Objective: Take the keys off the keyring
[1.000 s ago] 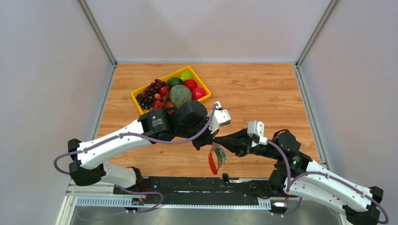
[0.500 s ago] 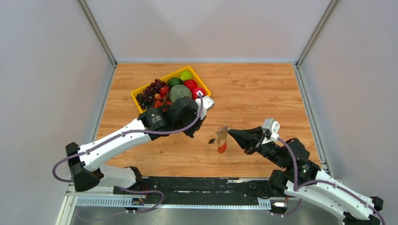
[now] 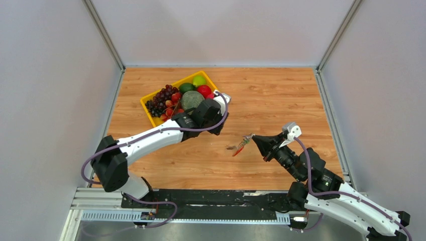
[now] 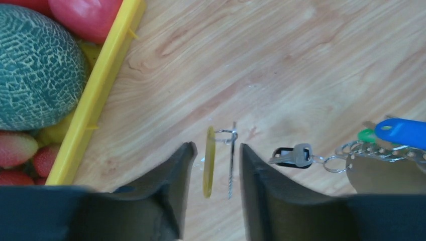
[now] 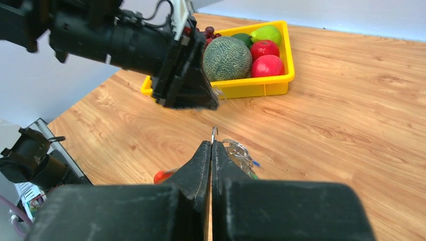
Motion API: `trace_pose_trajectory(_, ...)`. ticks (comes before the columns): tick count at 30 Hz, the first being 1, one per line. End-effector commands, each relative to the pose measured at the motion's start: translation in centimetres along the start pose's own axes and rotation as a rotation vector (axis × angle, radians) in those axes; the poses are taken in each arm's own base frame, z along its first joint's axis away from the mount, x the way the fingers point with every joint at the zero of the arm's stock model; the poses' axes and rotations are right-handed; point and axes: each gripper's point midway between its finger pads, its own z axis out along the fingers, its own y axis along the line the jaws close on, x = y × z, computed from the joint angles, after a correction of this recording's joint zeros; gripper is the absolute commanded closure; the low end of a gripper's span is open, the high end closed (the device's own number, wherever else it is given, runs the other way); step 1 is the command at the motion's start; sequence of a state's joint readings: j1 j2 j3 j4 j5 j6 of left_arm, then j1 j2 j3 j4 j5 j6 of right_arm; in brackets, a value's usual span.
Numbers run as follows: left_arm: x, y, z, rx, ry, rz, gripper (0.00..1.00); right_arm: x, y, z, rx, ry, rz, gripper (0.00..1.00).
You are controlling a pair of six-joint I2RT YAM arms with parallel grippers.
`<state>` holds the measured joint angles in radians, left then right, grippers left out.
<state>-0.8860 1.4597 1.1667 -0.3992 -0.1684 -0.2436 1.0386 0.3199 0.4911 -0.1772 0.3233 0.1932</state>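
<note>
My right gripper [image 3: 253, 137] is shut on a wire loop of the keyring [image 5: 214, 134]. The silvery rings [image 5: 236, 149] hang beside its fingers. The red oval tag [image 3: 236, 151] hangs below and also shows in the right wrist view [image 5: 163, 175]. In the left wrist view, blue [image 4: 402, 131] and green [image 4: 366, 135] keys sit on the bunch, and a black-headed key [image 4: 291, 155] trails from a small ring. My left gripper [image 4: 215, 150] is open. A yellow-headed key [image 4: 208, 161] and a bare metal key [image 4: 232, 160] on a tiny ring lie between its jaws, touching neither.
A yellow fruit tray [image 3: 149, 116] with melon, grapes, apples and strawberries stands just behind my left gripper [image 3: 219, 130]; its rim shows in the left wrist view [image 4: 95, 100]. Grey walls enclose the wooden table on three sides.
The grippers were together at the keyring; now they are apart. My left gripper has swung back toward the tray. My right gripper has carried the keyring right and farther from the front edge.
</note>
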Motion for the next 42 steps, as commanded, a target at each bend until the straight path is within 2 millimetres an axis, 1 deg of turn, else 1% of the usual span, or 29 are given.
trace_pose_trajectory(1, -1.8, 1.3, 1.8, -0.072, -0.082, -0.076, 0.22, -2.4, -0.4, -0.4, 0.042, -0.064, 0.07, 1.0)
trace_pose_trajectory(2, -1.9, 1.5, 1.6, -0.08, -0.093, -0.078, 0.13, -2.4, -0.4, -0.4, 0.045, -0.061, 0.069, 1.0)
trace_pose_trajectory(3, -2.5, 1.4, 1.0, -0.068, -0.131, -0.082, 0.04, -2.4, -0.4, -0.4, 0.047, -0.058, 0.067, 1.0)
trace_pose_trajectory(4, -2.7, 1.1, 0.7, -0.046, -0.151, -0.079, 0.02, -2.3, -0.5, -0.4, 0.052, -0.052, 0.066, 1.0)
trace_pose_trajectory(5, -3.5, 0.9, -0.3, -0.02, -0.201, -0.083, 0.01, -2.2, -0.6, -0.3, 0.062, -0.047, 0.064, 1.0)
trace_pose_trajectory(9, -4.6, -1.3, -3.4, 0.14, -0.296, -0.054, 0.0, -2.0, -1.0, 0.0, 0.088, -0.033, 0.058, 1.0)
trace_pose_trajectory(11, -4.5, -2.3, -4.8, 0.213, -0.331, -0.039, 0.01, -1.8, -1.1, 0.3, 0.104, -0.021, 0.056, 1.0)
trace_pose_trajectory(12, -4.7, -3.1, -5.9, 0.273, -0.357, -0.028, 0.01, -1.6, -1.2, 0.5, 0.114, -0.013, 0.054, 1.0)
trace_pose_trajectory(13, -4.4, -3.6, -6.1, 0.308, -0.381, -0.016, 0.02, -1.3, -1.3, 0.7, 0.123, -0.003, 0.051, 1.0)
trace_pose_trajectory(14, -5.3, -4.6, -7.5, 0.377, -0.443, -0.002, 0.02, -1.2, -1.3, 0.9, 0.125, 0.006, 0.05, 1.0)
trace_pose_trajectory(15, -4.0, -5.0, -7.3, 0.407, -0.436, 0.009, 0.02, -0.9, -1.3, 1.1, 0.131, 0.017, 0.048, 1.0)
trace_pose_trajectory(16, -4.6, -5.8, -8.6, 0.47, -0.491, 0.026, 0.03, -0.6, -1.4, 1.3, 0.138, 0.027, 0.048, 1.0)
trace_pose_trajectory(17, -3.3, -6.3, -8.4, 0.501, -0.478, 0.034, 0.03, -0.4, -1.5, 1.5, 0.152, 0.036, 0.049, 1.0)
trace_pose_trajectory(18, -3.5, -6.5, -9.0, 0.515, -0.508, 0.039, 0.04, -0.1, -1.7, 1.7, 0.168, 0.047, 0.046, 1.0)
trace_pose_trajectory(19, -2.7, -6.4, -8.7, 0.509, -0.496, 0.039, 0.04, 0.3, -1.9, 1.9, 0.184, 0.059, 0.039, 1.0)
trace_pose_trajectory(22, -1.5, -5.8, -8.2, 0.465, -0.453, 0.021, 0.05, 1.5, -3.0, 2.8, 0.258, 0.101, 0.013, 1.0)
trace_pose_trajectory(24, -1.0, -5.1, -7.9, 0.425, -0.428, 0.001, 0.05, 2.4, -3.5, 3.5, 0.294, 0.138, -0.019, 1.0)
trace_pose_trajectory(27, -0.6, -4.3, -7.9, 0.379, -0.411, -0.034, 0.05, 4.1, -4.7, 5.3, 0.361, 0.225, -0.083, 1.0)
trace_pose_trajectory(29, -0.6, -3.7, -8.2, 0.35, -0.409, -0.058, 0.05, 5.0, -6.0, 6.5, 0.424, 0.268, -0.093, 1.0)
trace_pose_trajectory(32, -0.3, -2.5, -8.7, 0.297, -0.409, -0.116, 0.04, 5.8, -8.7, 8.6, 0.491, 0.325, -0.08, 1.0)
trace_pose_trajectory(33, -0.3, -2.2, -8.8, 0.281, -0.411, -0.129, 0.04, 5.8, -9.6, 9.3, 0.501, 0.331, -0.061, 1.0)
trace_pose_trajectory(35, 0.8, -1.1, -8.8, 0.222, -0.375, -0.168, 0.03, 5.5, -11.5, 10.6, 0.527, 0.314, -0.016, 1.0)
trace_pose_trajectory(36, 0.8, -0.7, -9.0, 0.201, -0.369, -0.208, 0.02, 5.4, -12.3, 11.2, 0.539, 0.305, 0.001, 1.0)
trace_pose_trajectory(37, 1.4, 0.3, -8.9, 0.144, -0.345, -0.234, 0.01, 5.3, -12.9, 11.7, 0.548, 0.303, 0.011, 0.92)
trace_pose_trajectory(38, 1.5, 0.7, -9.0, 0.121, -0.339, -0.275, 0.0, 5.2, -13.5, 12.2, 0.56, 0.306, 0.016, 0.79)
trace_pose_trajectory(39, 2.0, 1.7, -9.1, 0.069, -0.327, -0.299, 0.0, 5.0, -14.0, 12.7, 0.574, 0.306, 0.019, 0.53)
trace_pose_trajectory(40, 1.9, 2.6, -9.4, 0.019, -0.334, -0.354, 0.0, 5.1, -14.4, 12.8, 0.596, 0.321, 0.022, 0.21)
trace_pose_trajectory(41, 2.4, 3.3, -9.8, -0.023, -0.316, -0.38, 0.0, 4.7, -14.9, 12.7, 0.642, 0.32, 0.033, 0.04)
trace_pose_trajectory(42, 2.4, 4.4, -10.0, -0.084, -0.324, -0.447, 0.0, 4.3, -15.3, 12.6, 0.675, 0.321, 0.04, 0.01)
